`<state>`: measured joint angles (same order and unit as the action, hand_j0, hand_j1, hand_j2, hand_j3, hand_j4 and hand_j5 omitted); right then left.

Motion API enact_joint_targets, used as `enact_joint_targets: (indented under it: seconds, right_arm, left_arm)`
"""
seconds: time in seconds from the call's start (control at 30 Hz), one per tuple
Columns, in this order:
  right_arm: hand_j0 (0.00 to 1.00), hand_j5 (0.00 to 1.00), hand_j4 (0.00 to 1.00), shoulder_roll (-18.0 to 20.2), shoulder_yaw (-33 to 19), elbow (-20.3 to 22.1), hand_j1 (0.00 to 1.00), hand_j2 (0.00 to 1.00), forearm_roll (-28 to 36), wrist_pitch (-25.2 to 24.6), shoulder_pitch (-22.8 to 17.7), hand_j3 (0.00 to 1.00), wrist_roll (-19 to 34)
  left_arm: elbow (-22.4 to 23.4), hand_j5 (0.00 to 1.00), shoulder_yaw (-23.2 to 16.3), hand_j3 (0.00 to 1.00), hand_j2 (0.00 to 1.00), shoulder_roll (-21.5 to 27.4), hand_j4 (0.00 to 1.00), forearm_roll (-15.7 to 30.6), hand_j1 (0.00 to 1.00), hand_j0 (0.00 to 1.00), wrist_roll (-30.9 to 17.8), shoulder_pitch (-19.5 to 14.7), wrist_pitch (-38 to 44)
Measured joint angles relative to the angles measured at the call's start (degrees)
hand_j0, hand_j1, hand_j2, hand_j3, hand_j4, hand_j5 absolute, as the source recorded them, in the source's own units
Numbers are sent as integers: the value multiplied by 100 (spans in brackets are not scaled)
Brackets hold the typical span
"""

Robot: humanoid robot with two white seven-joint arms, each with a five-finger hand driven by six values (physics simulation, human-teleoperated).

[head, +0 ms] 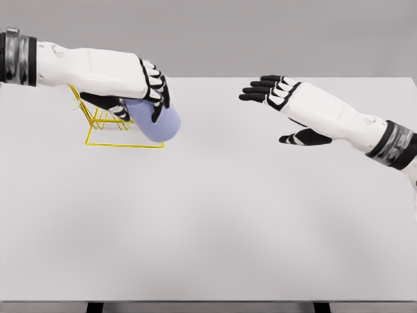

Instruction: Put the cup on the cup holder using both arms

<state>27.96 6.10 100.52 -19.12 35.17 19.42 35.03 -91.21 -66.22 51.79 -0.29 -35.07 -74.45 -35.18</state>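
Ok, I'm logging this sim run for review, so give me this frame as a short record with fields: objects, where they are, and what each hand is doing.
surface: white table
cup: pale blue cup, tilted, held above the table at the far left
cup holder: yellow wire rack, on the table, partly hidden behind the cup and the left arm
left hand: fingers wrapped over the cup
right hand: fingers spread, holds nothing, over the table right of the middle
cup seated on rack: cannot tell

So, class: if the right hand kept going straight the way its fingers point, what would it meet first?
The right hand, open, points left across the white table. First in that line is probably the lavender cup held by the left hand, though depth is unclear.
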Motion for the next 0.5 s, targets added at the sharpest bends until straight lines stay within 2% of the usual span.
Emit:
enact_joint_targets:
  seconds: [0.5]
  right_arm:
    - [100,100,100,74,-72,0,100,100,-14,0,-9,100,0]
  left_arm:
    - [435,46,169,46,46,115,46,-51,46,46,0,27,1]
